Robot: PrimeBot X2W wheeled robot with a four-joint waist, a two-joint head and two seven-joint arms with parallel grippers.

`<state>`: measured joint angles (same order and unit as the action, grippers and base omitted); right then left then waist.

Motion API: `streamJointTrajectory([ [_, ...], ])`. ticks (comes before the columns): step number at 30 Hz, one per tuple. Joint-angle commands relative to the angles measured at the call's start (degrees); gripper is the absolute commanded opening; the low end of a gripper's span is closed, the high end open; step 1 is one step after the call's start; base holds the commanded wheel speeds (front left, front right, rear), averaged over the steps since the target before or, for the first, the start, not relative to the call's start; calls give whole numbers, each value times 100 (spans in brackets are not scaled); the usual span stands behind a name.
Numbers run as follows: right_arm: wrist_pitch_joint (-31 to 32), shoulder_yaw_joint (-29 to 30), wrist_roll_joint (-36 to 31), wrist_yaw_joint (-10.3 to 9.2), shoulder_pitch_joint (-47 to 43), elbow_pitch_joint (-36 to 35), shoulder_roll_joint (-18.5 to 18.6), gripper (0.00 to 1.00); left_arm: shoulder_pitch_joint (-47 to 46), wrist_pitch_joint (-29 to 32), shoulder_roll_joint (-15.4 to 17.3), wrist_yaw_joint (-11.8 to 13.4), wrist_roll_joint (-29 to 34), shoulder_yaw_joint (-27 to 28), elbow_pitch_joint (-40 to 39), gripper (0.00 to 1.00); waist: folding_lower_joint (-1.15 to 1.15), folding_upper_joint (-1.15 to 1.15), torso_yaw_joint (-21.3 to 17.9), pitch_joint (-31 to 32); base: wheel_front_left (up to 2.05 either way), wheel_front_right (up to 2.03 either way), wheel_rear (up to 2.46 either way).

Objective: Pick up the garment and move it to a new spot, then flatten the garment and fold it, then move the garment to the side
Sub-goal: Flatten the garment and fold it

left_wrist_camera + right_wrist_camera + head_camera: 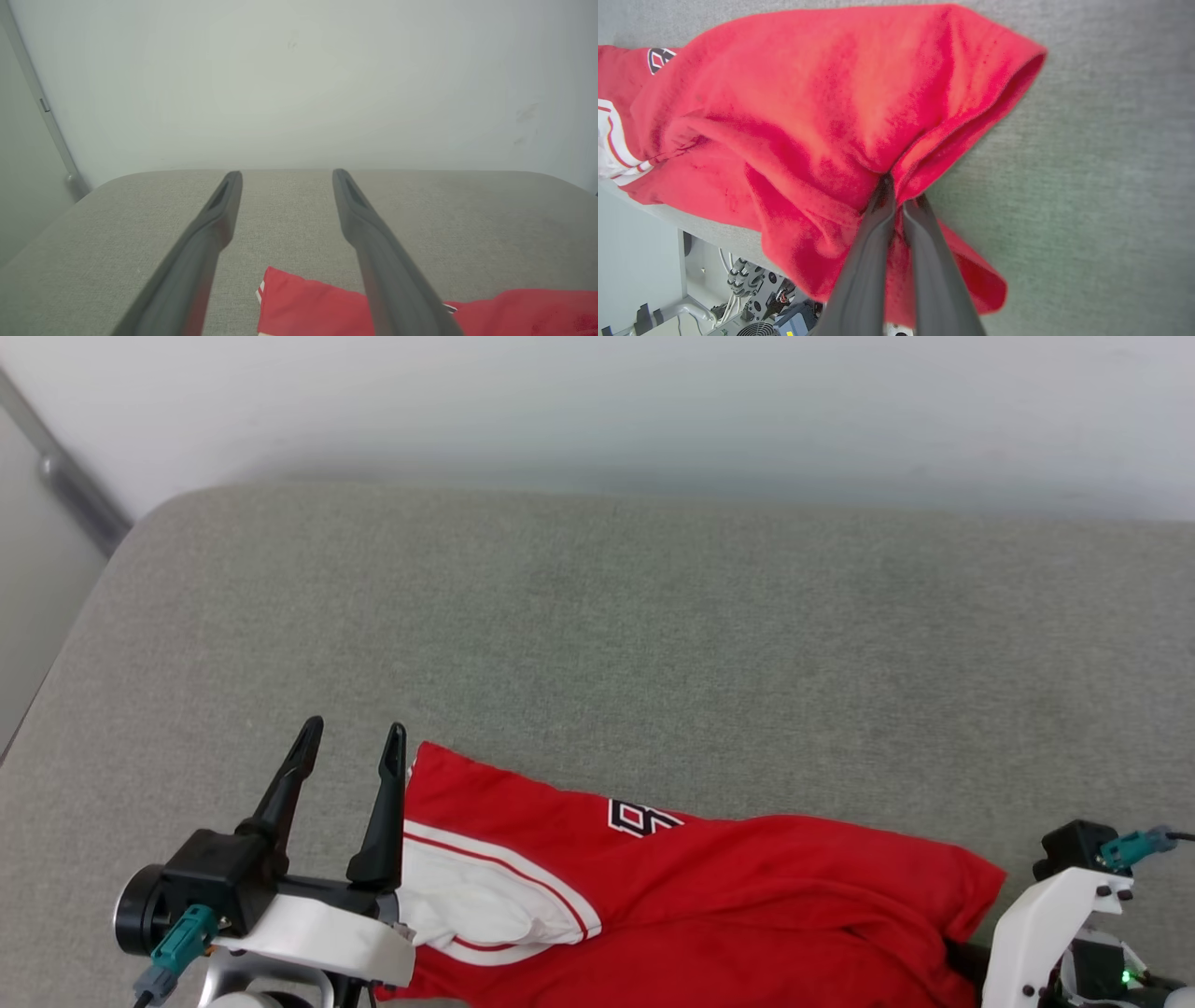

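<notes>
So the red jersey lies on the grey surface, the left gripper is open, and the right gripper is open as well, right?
Not quite. The right gripper is shut on the jersey, pinching a fold of red fabric, as the right wrist view shows. The rest holds: the jersey lies on the grey surface and the left gripper is open.

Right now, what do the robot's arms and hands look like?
Each hand has two long, thin, dark grey fingers tapering to tips. The left gripper grows from a black block on a glossy white wrist shell, with a teal plug and grey cable. The right gripper has matching fingers; its arm shows a white bracket, another teal plug and a tiny green light.
</notes>
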<state>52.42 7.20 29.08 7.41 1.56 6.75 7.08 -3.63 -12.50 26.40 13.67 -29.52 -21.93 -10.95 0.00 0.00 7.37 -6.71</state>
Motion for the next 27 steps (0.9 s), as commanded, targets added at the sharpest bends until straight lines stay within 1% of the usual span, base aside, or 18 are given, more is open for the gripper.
streamJointTrajectory([
  [1, -13, -32, 38, 8, 90, -113, 55, 0, 98, 16, 31, 45, 1, 5, -28, 100, 0, 0, -110, 165, 0, 0, 0],
  [5, -52, 31, 109, 8, 125, -190, 221, 0, 181, 69, 77, 97, 3, 3, -80, 100, 0, 0, -221, 328, 0, 0, 0],
  [9, -22, 273, 94, 7, 118, -204, 359, 0, 265, 117, 109, 152, -11, 9, -135, 100, 0, 0, -348, 440, 0, 0, 0],
  [11, 23, 497, 57, 7, 79, -215, 389, 0, 322, 115, 113, 178, -27, 19, -153, 100, 0, 0, -421, 474, 0, 0, 0],
  [19, 282, 1693, -204, 8, 81, -406, 473, 0, 428, 110, 106, 249, -36, 11, -188, 100, 0, 0, -620, 531, 0, 0, 0],
  [22, 381, 1827, -156, 8, 184, -456, 422, 0, 421, 101, 110, 245, -47, 18, -197, 100, 0, 0, -647, 527, 0, 0, 0],
  [23, 457, 1876, -79, 8, 243, -468, 336, 0, 422, 103, 114, 250, -56, 21, -195, 100, 0, 0, -657, 525, 0, 0, 0],
  [25, 805, 2030, 282, 8, 366, -384, -42, 0, 417, 106, 110, 241, -82, 26, -190, 100, 0, 0, -669, 529, 0, 0, 0],
  [27, 1258, 2116, 803, 8, 507, -355, -241, 0, 411, 143, 99, 229, -85, -1, -165, 100, 0, 0, -653, 547, 0, 0, 0],
])
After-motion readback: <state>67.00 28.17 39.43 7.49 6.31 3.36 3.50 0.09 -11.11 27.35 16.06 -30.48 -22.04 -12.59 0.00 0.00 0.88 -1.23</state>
